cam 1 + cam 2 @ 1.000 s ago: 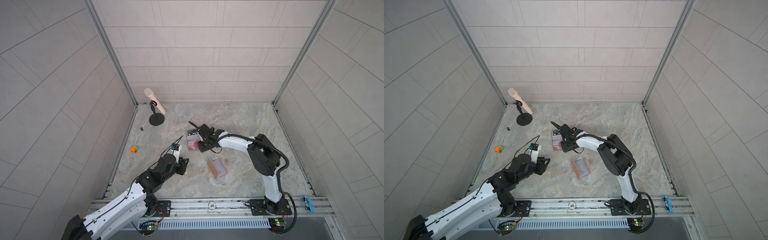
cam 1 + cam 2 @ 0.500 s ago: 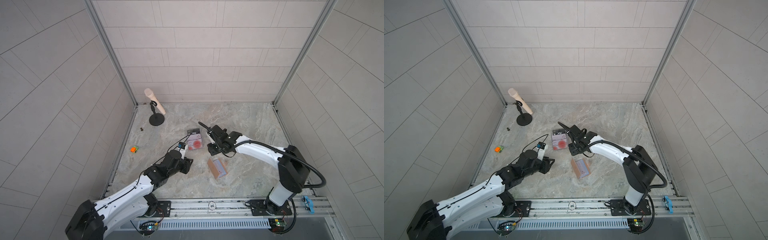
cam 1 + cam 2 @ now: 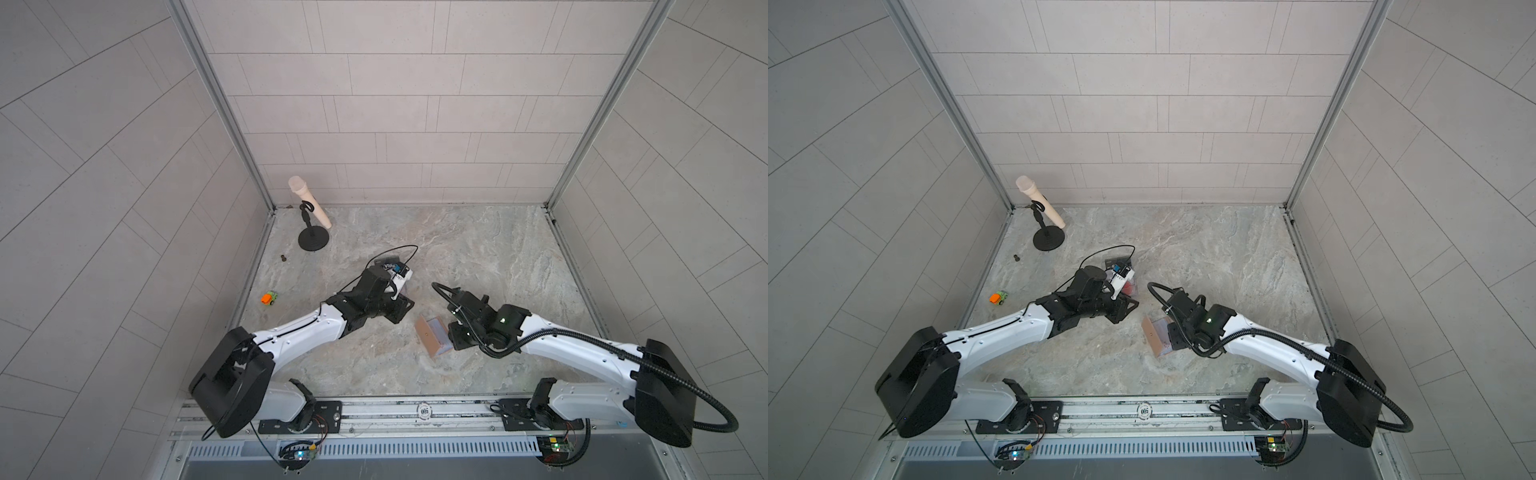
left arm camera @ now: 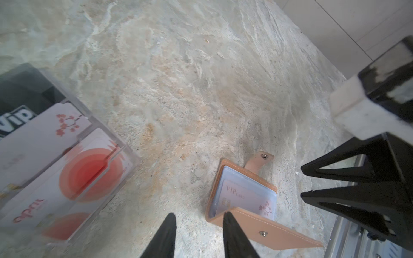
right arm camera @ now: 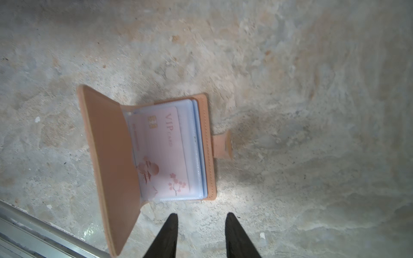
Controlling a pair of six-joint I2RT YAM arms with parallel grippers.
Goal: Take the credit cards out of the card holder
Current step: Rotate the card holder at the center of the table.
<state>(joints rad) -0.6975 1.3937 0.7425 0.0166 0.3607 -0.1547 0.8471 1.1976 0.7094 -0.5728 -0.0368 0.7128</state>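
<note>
The tan leather card holder (image 3: 431,337) (image 3: 1155,337) lies open on the stone table, its cover flap standing up. A pink VIP credit card (image 5: 161,152) (image 4: 245,197) shows in its top clear sleeve. My right gripper (image 5: 201,215) (image 3: 456,336) (image 3: 1174,336) hovers right beside the holder, open and empty. It also shows in the left wrist view as the right gripper (image 4: 302,182). My left gripper (image 4: 199,215) (image 3: 400,311) (image 3: 1123,309) is open and empty a little to the holder's left. One of its fingertips (image 4: 226,217) overlaps the flap's corner in that view.
A clear acrylic tray (image 4: 125,154) (image 3: 1120,262) behind the left gripper holds a red-sun card (image 4: 89,174), a white blossom card (image 4: 44,134) and a black VIP card (image 4: 17,116). A microphone on a stand (image 3: 311,208), an orange toy car (image 3: 269,298) and a small dark bolt (image 3: 284,257) lie at the left.
My right gripper left the clear tray and swung back to the card holder. My left arm reached forward and right, ending beside the tray.
</note>
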